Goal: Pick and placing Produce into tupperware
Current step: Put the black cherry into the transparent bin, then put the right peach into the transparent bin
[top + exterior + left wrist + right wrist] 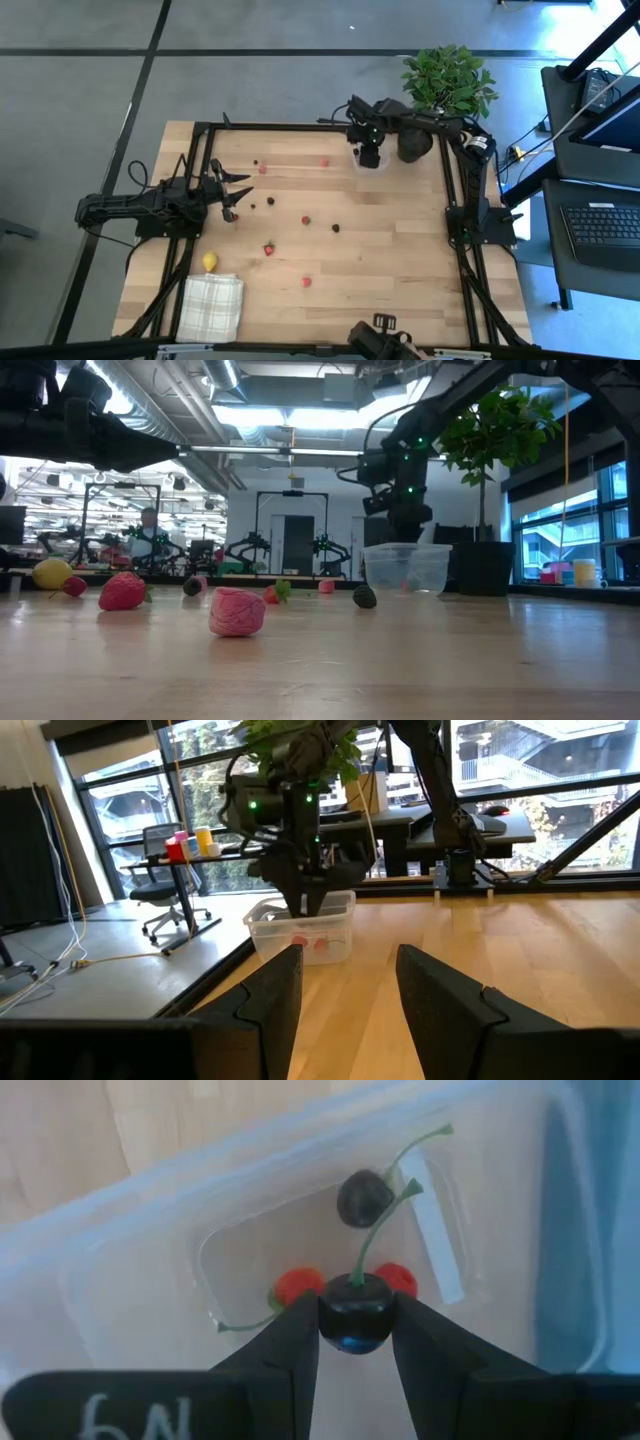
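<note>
Nearest, pinched in the right end effector (356, 1330): a dark cherry (355, 1312), clamped at its sides by fingers closed most of the way, green stem pointing up and free. Directly beneath, the clear box (120, 1215), open-topped, sitting at the far edge of the counter (560, 950) just beside the potted plant (487, 567). On its floor already: a second dark cherry (362, 1197) and two red pieces (298, 1285).

For a clean drop:
- Stay centred over the box floor, away from the walls.
- Lower a little before letting go, judging by the round shape, likely to bounce or roll if released from high up.
- Open the fingers only slightly and evenly, just enough to free the cherry.
- Watch the stem, which could catch on a finger and drag the fruit sideways.
- Lift straight up afterwards to avoid nudging the light box.

Farther off, across the counter: the left end effector (347, 960), fingers partly spread and holding nothing, hovering above the wood on its own side. Around it, loose fruit (269, 249) scattered over the boards and a lemon (209, 262) near the front corner, all well apart from the box and left to collect.
</note>
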`<action>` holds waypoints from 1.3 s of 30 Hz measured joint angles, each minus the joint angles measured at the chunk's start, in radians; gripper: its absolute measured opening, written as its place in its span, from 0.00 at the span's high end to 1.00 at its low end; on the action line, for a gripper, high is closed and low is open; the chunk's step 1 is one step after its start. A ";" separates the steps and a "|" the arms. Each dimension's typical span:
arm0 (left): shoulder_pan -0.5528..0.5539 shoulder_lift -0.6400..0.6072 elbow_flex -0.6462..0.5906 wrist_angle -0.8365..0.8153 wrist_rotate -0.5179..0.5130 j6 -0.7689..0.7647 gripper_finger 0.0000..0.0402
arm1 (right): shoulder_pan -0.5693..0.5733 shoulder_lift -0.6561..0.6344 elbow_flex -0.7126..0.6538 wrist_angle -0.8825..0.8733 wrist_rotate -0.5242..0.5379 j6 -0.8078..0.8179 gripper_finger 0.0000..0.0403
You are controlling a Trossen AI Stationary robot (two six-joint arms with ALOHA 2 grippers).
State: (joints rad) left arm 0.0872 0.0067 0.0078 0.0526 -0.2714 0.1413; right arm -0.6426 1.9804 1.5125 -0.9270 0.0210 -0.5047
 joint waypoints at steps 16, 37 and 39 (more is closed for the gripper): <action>0.000 0.000 0.000 0.000 0.000 0.000 0.61 | 0.000 0.000 -0.046 0.048 0.000 0.000 0.71; 0.000 0.000 0.000 0.000 0.000 0.000 0.61 | 0.000 0.000 -0.046 0.048 0.001 0.000 0.65; 0.000 0.000 0.000 0.000 0.000 0.000 0.61 | 0.000 0.000 -0.046 0.048 0.002 0.004 0.65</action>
State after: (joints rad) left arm 0.0869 0.0067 0.0075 0.0525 -0.2714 0.1410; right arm -0.6422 1.9804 1.4670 -0.8791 0.0227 -0.5011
